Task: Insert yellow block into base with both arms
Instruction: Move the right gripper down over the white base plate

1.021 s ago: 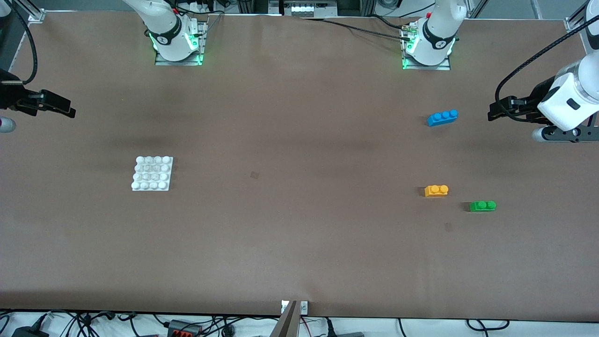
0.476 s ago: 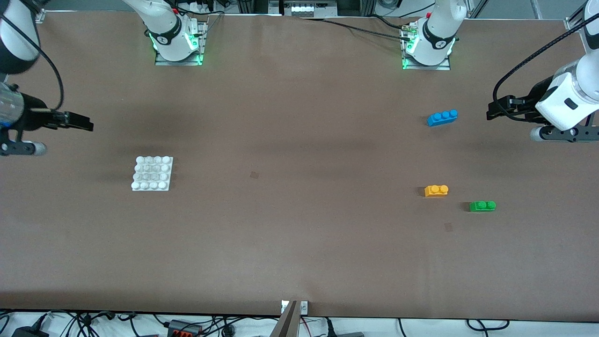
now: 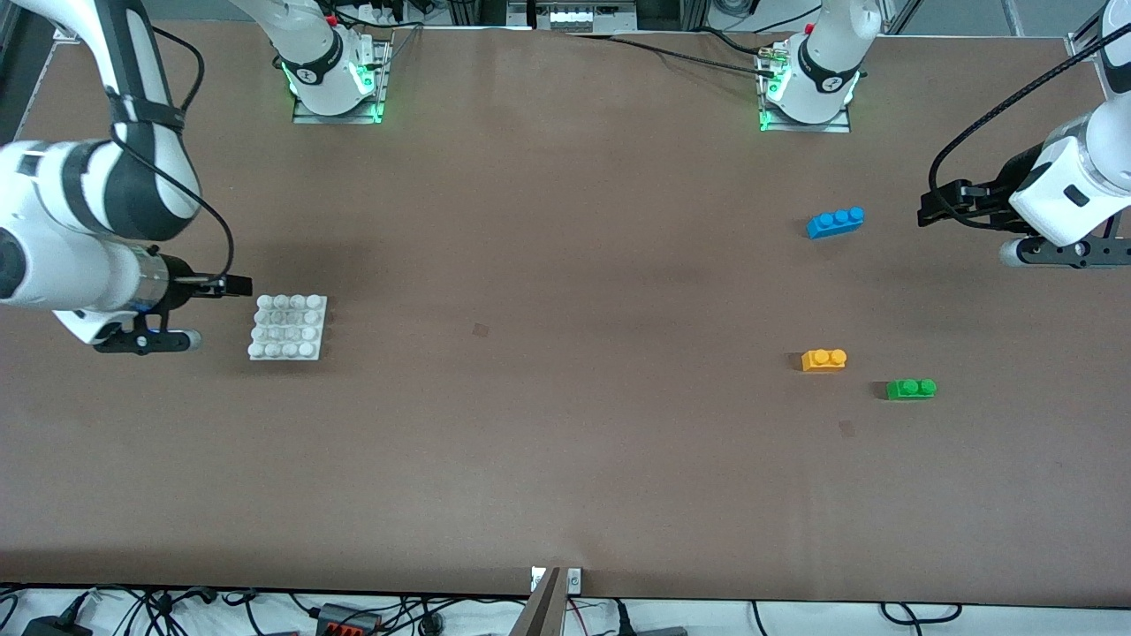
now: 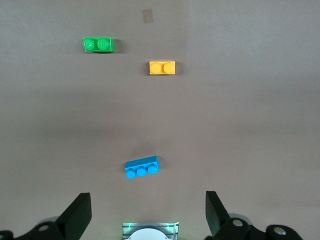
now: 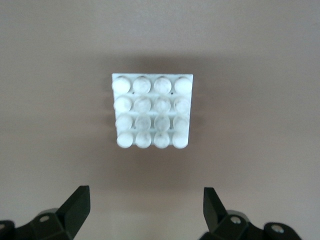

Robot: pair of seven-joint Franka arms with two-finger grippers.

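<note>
While nothing is held yet, the brown table fills the front view with the task's pieces well apart at its two ends. Both arms are out over it. The right arm reaches in at mid-height of the frame, and the right gripper hangs just beside the base, its fingers spread wide and empty in its wrist view. The left gripper hovers in the upper half of the frame over bare table toward the left arm's end, also wide open and empty.

The base lies flat at the right arm's end, all sixteen studs bare. It looks like a light, rigid plate that would probably slide on the smooth cover if pushed. Gripping two facing edges should steady it for the press.

At the left arm's end, a blue brick lies in the upper half of the frame. The yellow block sits nearer the front camera, studs up, with a green brick near it and lower in the frame.

The yellow block looks hard, light and rather slick. The best hold is likely across its two long flat sides, below the studs. That leaves the underside free to seat on the base.
</note>
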